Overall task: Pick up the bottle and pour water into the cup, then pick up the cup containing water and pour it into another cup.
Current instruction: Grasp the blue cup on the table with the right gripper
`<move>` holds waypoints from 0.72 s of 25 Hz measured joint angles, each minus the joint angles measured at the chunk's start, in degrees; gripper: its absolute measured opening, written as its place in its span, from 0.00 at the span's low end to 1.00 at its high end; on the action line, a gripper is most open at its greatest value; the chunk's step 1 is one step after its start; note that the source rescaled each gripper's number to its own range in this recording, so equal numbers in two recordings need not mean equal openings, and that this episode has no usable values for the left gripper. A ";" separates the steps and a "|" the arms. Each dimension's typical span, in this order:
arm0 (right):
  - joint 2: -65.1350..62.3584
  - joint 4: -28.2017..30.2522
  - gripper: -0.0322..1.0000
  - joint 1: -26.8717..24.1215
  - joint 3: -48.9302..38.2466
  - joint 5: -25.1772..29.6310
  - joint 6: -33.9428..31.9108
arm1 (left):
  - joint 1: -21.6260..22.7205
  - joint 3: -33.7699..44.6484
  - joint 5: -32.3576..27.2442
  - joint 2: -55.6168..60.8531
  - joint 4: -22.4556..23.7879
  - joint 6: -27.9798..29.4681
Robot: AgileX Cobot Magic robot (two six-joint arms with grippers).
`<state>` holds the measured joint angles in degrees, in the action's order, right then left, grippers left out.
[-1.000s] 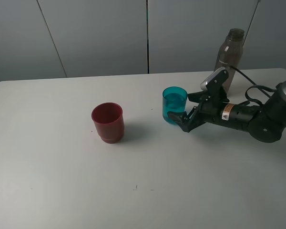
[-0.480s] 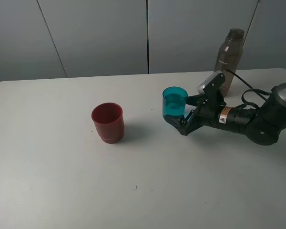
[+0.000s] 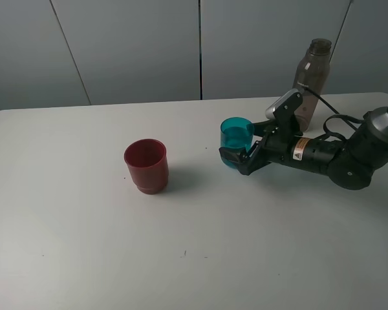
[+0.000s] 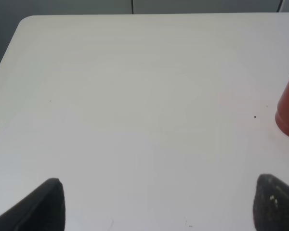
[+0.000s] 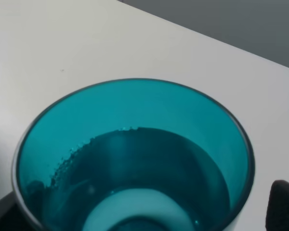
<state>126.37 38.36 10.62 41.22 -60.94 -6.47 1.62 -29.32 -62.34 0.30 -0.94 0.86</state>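
We can read no text. The sticker [image 3: 298,155] on the arm [image 3: 349,166], three o'clock from the cup [image 3: 236,137], is too small.

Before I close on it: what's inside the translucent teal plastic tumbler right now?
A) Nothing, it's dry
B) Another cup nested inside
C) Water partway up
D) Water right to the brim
C: the right wrist view looks down into the translucent teal plastic tumbler and shows water with its surface line partway up the wall, clearly below the rim.

Bright, even, diffuse light; shadows soft and faint.
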 joint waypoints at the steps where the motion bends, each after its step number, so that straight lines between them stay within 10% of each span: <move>1: 0.11 0.00 1.00 0.00 0.00 0.00 -0.17 | 0.00 0.00 0.00 0.00 0.00 0.00; 18: 6.64 1.10 1.00 1.94 3.95 -3.95 -1.62 | 0.00 0.00 0.00 0.00 0.00 0.00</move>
<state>133.01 39.46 12.56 45.17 -64.89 -8.09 1.62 -29.32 -62.34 0.30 -0.94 0.86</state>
